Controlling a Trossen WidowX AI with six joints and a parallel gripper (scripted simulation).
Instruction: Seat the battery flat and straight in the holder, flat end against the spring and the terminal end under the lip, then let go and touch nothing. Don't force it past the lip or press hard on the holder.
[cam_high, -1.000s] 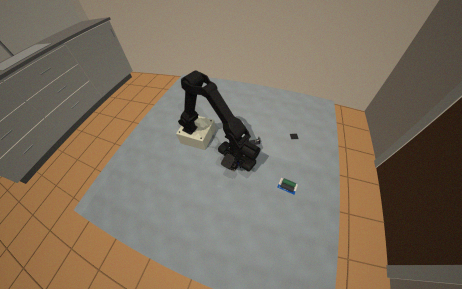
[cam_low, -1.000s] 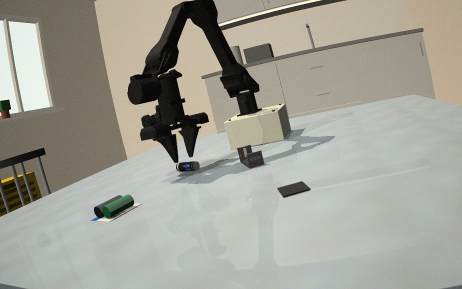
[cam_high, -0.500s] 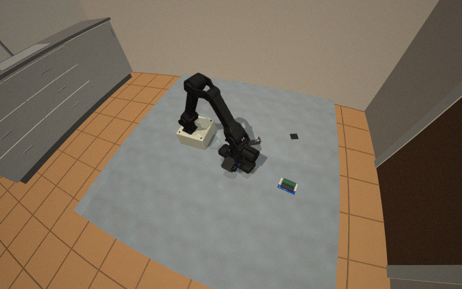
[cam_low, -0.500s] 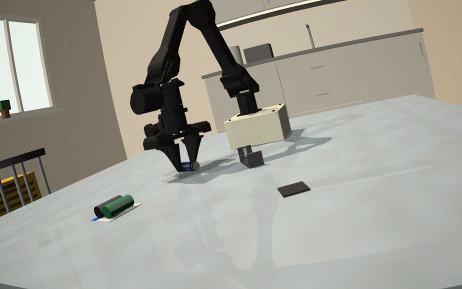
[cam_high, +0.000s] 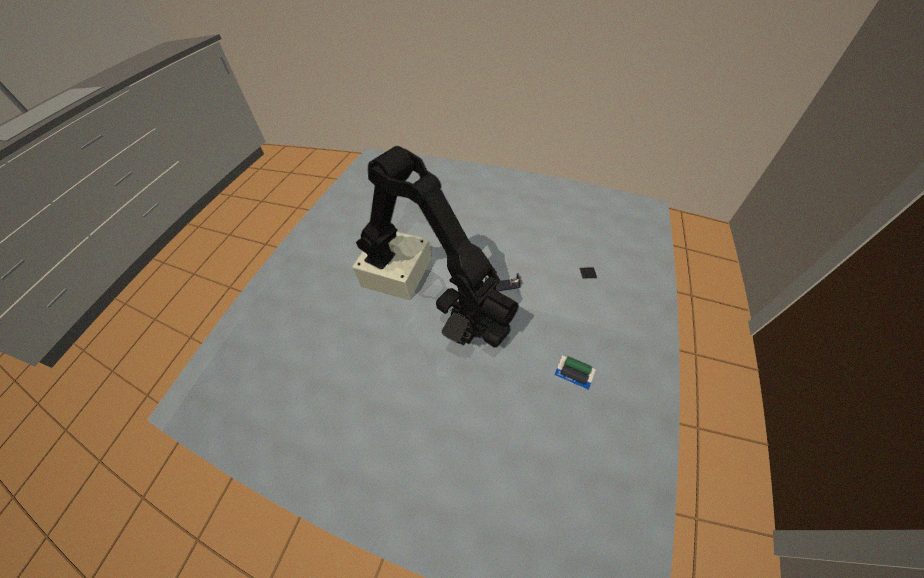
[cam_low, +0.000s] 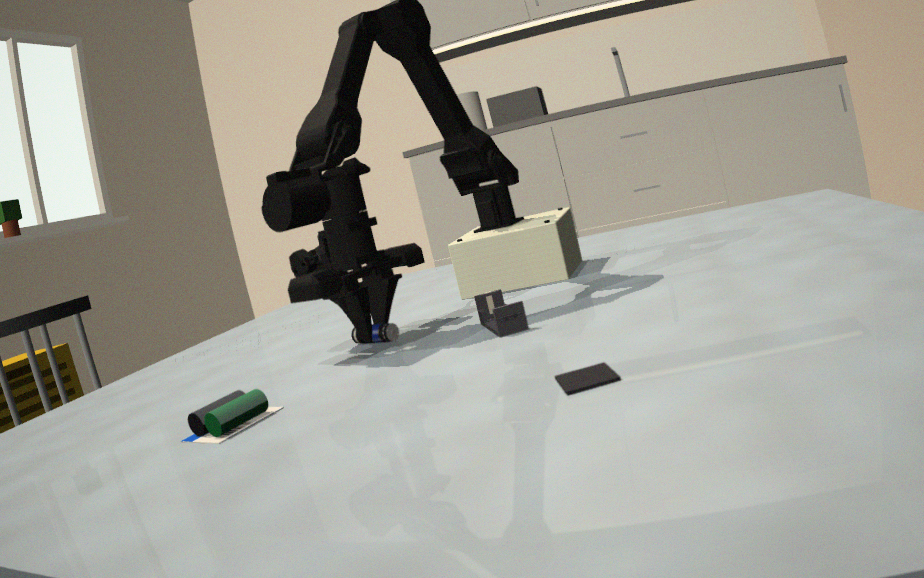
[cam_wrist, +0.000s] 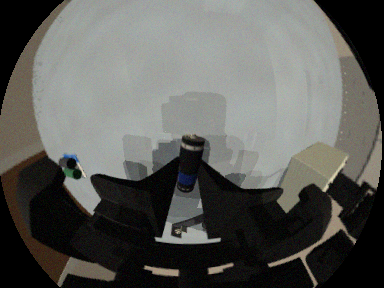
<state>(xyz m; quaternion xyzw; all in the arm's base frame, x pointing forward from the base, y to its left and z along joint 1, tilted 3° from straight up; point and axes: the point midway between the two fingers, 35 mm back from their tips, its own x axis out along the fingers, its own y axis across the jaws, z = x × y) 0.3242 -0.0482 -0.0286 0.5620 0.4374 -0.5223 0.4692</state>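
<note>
Near the worktop's middle, beside our base block, our pincer clamps the blue-banded battery lying on the surface. We read no writing on it. Close by, the dark holder stands unfilled.

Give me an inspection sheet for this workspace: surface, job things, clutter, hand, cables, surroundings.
Surface: grey table, glossy, with shadows and reflections.
Job things: battery lying on the table between the fingers, blue band showing; holder unfilled, apart from the battery, near the cream base block.
Clutter: green and dark cylinders side by side on a white and blue card; flat black square.
Hand: hand down at the table, shut on the battery, which is not lifted.
Cables: nothing seen.
Surroundings: cabinets, window, tiled floor.
</note>
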